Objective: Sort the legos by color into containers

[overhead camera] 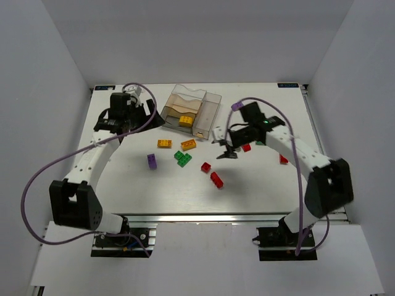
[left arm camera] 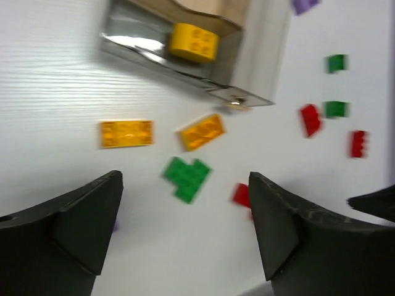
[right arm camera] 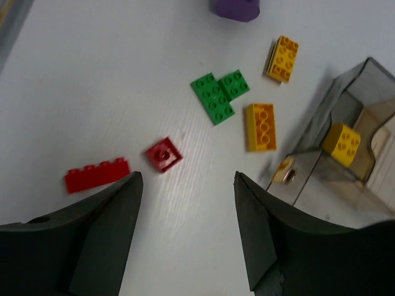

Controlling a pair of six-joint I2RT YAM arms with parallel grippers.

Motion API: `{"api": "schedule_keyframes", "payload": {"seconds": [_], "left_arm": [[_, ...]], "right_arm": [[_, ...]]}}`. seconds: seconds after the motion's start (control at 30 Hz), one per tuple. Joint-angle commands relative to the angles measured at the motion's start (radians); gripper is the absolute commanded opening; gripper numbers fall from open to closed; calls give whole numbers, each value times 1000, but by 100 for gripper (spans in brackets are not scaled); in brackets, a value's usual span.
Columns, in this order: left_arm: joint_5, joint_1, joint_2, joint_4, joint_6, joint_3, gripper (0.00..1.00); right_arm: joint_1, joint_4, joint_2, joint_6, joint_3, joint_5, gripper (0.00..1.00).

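Observation:
The clear brownish container (overhead camera: 207, 106) stands at the back middle with one yellow lego (overhead camera: 185, 121) in a compartment. Loose legos lie in front of it: two orange ones (overhead camera: 164, 143) (overhead camera: 188, 145), a purple one (overhead camera: 152, 161), a green pair (overhead camera: 182, 158) and two red ones (overhead camera: 205, 166) (overhead camera: 216, 179). More red legos (overhead camera: 246, 147) lie under the right arm. My left gripper (overhead camera: 155, 118) hovers open beside the container's left edge, over bare table. My right gripper (right arm camera: 185, 191) is open over bare table, near a red square lego (right arm camera: 163, 154) and the container's corner (right arm camera: 321, 161). Neither gripper holds anything.
A brass-coloured latch (right arm camera: 284, 169) sticks out from the container's near corner. White walls enclose the table on three sides. A purple cable (overhead camera: 37, 179) loops off the table's left edge. Another red lego (overhead camera: 283, 159) lies beside the right arm's forearm.

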Motion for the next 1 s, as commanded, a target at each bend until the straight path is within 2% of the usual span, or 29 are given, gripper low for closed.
{"api": "schedule_keyframes", "payload": {"seconds": [0.0,0.03,0.07,0.1,0.2,0.37,0.43,0.53,0.97], "left_arm": [[-267,-3,-170,42,157,-126,94],[-301,-3,-206,56,154,-160,95],[-413,-3,-238,71,156,-197,98],[-445,-3,-301,106,167,-233,98],[-479,-13,-376,147,190,-346,98],[-484,-3,-407,142,193,-348,98],[-502,-3,-407,136,196,-345,98],[-508,-3,-418,134,202,-346,98],[-517,-3,-459,136,202,-353,98]], "right_arm": [[158,-55,149,-87,169,216,66],[177,-55,186,-79,216,258,66],[191,-55,261,-53,266,325,65],[231,-86,306,-48,378,351,64],[280,-140,461,-4,598,440,65],[323,-104,637,65,752,551,75],[331,-165,682,52,827,559,77],[334,-223,748,10,869,562,78],[335,-168,847,21,881,643,78]]}}
